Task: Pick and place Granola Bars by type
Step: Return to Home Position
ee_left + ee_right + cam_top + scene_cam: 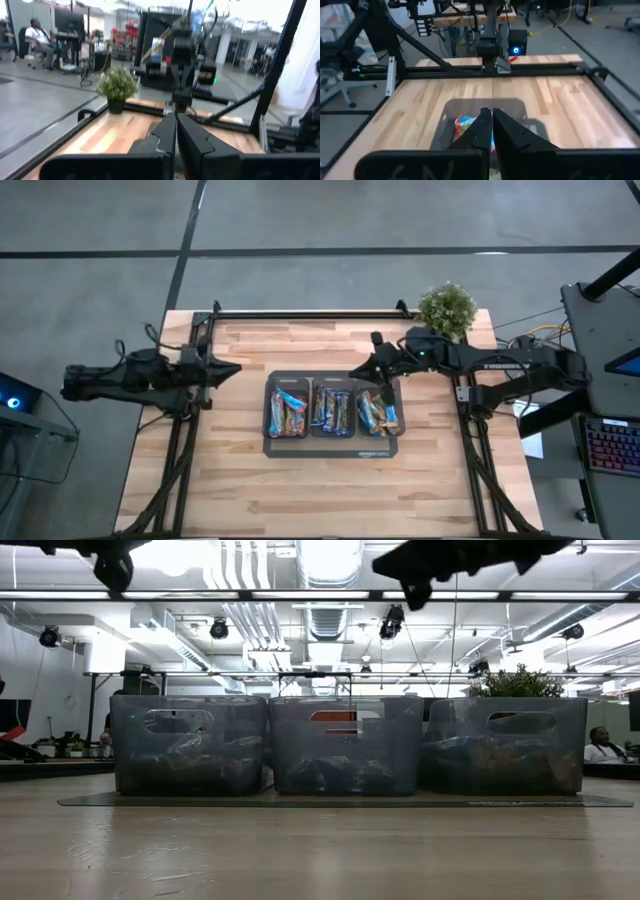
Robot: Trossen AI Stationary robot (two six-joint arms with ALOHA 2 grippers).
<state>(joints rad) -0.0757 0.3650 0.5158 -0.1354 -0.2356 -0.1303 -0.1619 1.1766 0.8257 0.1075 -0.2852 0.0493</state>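
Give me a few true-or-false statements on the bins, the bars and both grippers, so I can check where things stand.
1. The left bin, the middle bin and the right bin each hold granola bars. True.
2. The right gripper grips a bar. False: it is shut on nothing, by the bins' far edge.
3. A potted plant stands at the far corner of the table on the right arm's side. True.
4. The left gripper hangs over the middle bin. False: it is shut, well off to the left of the bins.
5. Bars lie loose on the table. False: none shows outside the bins.
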